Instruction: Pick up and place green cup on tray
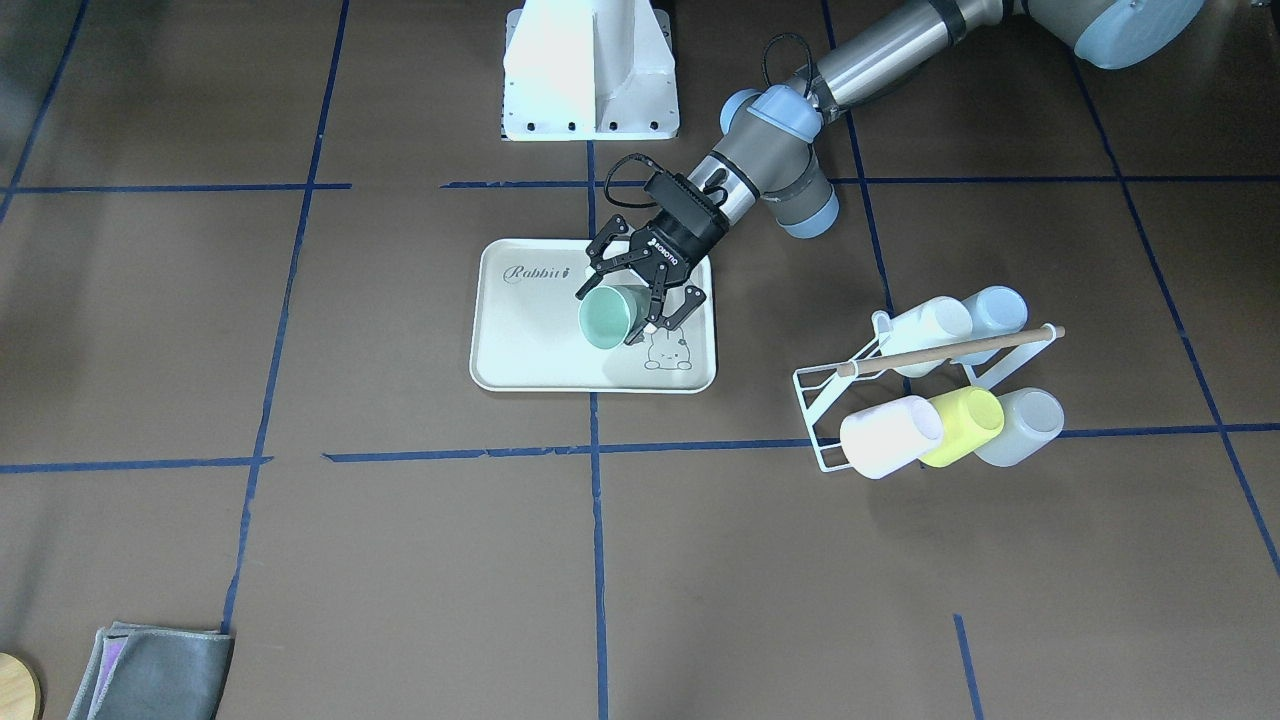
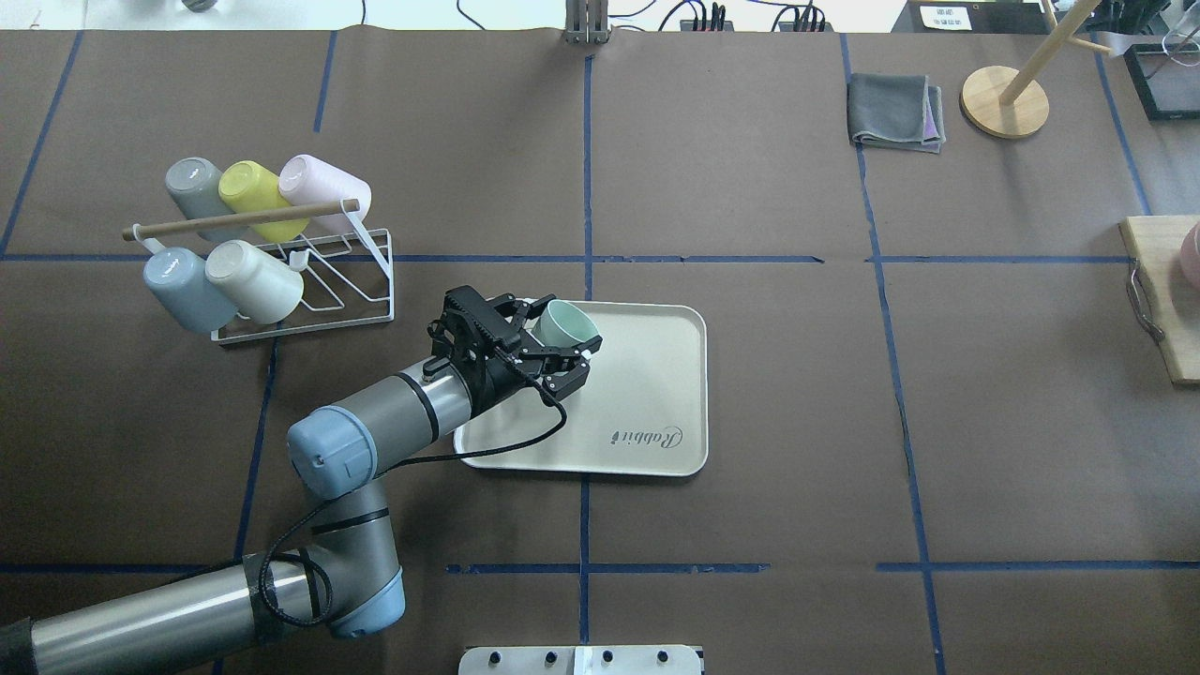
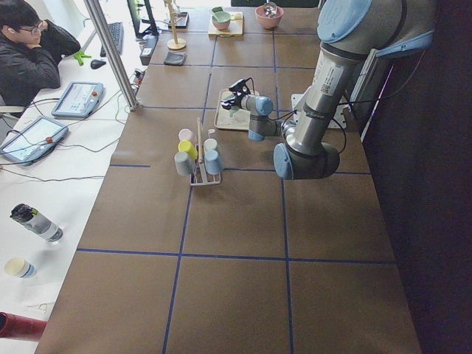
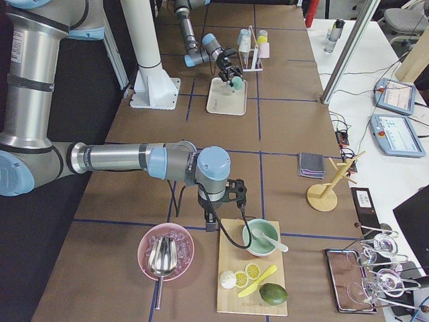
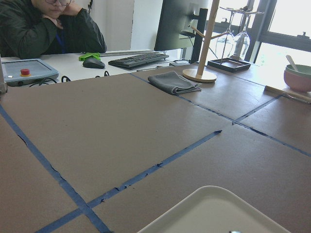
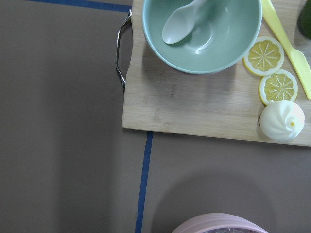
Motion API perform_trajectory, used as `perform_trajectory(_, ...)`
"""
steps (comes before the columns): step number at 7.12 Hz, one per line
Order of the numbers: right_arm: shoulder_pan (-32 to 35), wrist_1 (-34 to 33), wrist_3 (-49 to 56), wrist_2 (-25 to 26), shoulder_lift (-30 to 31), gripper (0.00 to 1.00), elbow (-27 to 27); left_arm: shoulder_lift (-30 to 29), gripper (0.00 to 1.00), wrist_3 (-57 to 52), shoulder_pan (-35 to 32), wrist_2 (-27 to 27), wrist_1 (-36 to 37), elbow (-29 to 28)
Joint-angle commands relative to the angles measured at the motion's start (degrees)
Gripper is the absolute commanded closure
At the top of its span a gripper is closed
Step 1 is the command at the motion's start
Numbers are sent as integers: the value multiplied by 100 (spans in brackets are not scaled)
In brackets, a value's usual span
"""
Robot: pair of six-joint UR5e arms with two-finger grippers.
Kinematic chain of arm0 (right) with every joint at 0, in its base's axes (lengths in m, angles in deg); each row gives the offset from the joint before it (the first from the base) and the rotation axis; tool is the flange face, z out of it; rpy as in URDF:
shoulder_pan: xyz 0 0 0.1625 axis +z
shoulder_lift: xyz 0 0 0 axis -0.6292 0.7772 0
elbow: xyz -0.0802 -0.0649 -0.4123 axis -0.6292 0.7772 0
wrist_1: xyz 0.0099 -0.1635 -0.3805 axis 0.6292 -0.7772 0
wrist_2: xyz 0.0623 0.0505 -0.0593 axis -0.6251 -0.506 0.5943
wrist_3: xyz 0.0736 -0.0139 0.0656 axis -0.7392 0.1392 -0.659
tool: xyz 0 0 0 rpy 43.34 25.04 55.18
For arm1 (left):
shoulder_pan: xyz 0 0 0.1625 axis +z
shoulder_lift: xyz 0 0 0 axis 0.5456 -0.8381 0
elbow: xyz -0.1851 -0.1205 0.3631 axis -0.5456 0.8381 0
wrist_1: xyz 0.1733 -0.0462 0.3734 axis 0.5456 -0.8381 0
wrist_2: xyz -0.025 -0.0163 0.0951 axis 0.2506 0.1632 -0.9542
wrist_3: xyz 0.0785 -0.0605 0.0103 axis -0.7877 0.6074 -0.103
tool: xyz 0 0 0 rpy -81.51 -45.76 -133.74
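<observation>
The pale mint-green cup (image 1: 603, 322) is tilted on its side between the fingers of my left gripper (image 1: 612, 312), over the rabbit-drawing end of the cream "Rabbit" tray (image 1: 530, 340). The left gripper is open around the cup. In the overhead view the cup (image 2: 570, 323) and left gripper (image 2: 567, 330) are near the middle of the tray's (image 2: 647, 375) top edge. The left wrist view shows a tray corner (image 5: 214, 208). My right gripper (image 4: 208, 212) hangs over a cutting board far from the tray. It is open.
A white wire rack (image 1: 930, 390) holds several cups, among them a yellow-green one (image 1: 962, 425), on my left (image 2: 253, 244). A folded grey cloth (image 2: 895, 112) and a wooden stand (image 2: 1003, 101) sit far right. A cutting board (image 6: 204, 107) with a green bowl (image 6: 201, 34) lies under the right wrist.
</observation>
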Motion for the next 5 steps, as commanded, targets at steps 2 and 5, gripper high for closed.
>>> perform_trajectory(2,0,0,0,0,0,0,0,0,16,0,-3,-4,0,6)
perform_trajectory(5,0,0,0,0,0,0,9,0,13,0,-3,-4,0,6)
